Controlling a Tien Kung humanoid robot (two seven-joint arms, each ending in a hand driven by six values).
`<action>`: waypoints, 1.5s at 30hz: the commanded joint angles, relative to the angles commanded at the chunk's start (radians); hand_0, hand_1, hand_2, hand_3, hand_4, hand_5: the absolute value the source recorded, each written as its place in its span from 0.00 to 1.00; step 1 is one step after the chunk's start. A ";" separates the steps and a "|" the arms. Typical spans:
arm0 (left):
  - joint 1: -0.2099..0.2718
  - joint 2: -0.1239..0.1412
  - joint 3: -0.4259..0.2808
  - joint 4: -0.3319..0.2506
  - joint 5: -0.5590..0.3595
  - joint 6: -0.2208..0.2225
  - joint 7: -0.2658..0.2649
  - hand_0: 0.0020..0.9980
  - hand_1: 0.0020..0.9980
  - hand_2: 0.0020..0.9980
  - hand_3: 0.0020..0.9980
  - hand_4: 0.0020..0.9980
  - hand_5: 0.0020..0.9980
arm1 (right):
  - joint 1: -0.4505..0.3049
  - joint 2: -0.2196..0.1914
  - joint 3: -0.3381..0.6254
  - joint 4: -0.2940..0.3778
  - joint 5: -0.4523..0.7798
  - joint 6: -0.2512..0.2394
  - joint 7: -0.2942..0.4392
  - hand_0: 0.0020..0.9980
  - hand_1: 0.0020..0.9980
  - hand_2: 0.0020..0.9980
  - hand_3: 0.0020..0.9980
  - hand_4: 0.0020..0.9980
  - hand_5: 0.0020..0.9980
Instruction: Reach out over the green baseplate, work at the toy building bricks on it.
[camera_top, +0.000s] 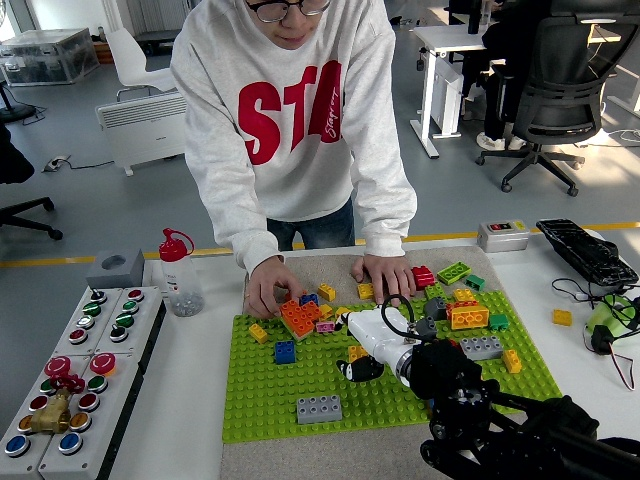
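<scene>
Your right arm comes in from the 5 o'clock corner and reaches out over the green baseplate (265, 400), which lies on the tan mat at the middle of the white table (195, 420). The right hand (362, 345) sits just right of the plate's centre, its white back turned up to the camera. Black fingertips (357, 370) curl down toward the studs at the hand's 6 o'clock, and a yellow brick (356, 352) shows right beside them. You cannot tell from here whether those fingers pinch that brick or only rest by it. Your left arm is out of the picture.

At 12 o'clock a person in a grey sweatshirt leans over the table. One of the person's hands (268, 290) rests on the orange brick stack (299, 318) at the plate's 11 o'clock corner, fingers curved over it. The other hand (385, 275) lies flat on the mat at the plate's far edge, fingers spread, with a red brick (423, 276) and a green brick (453, 271) just to its 3 o'clock.

On the plate, a blue brick (285, 351) stands at 9 o'clock from your hand, and a grey brick (318, 408) sits alone near the 6 o'clock edge. An orange-and-yellow brick (467, 315) lies toward 2 o'clock, with another grey brick (482, 347) below it.

A button box (75, 385) fills the table's 8 o'clock side, and a red-capped bottle (180, 272) stands beyond it.
</scene>
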 joint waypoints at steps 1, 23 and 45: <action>0.000 0.000 0.000 0.000 0.000 0.000 0.000 0.68 0.69 0.66 0.62 0.36 1.00 | 0.000 0.001 -0.002 -0.004 0.000 -0.001 0.001 0.86 0.74 0.70 0.75 0.69 0.34; 0.007 -0.005 0.001 0.000 0.004 0.001 0.003 0.68 0.69 0.66 0.62 0.36 1.00 | -0.009 0.043 -0.034 -0.110 -0.020 -0.068 0.041 0.84 0.73 0.70 0.75 0.69 0.34; 0.000 -0.006 0.005 0.000 -0.005 0.002 -0.001 0.68 0.69 0.66 0.62 0.36 1.00 | -0.004 0.037 -0.033 -0.152 -0.019 -0.043 0.057 0.78 0.72 0.67 0.73 0.66 0.32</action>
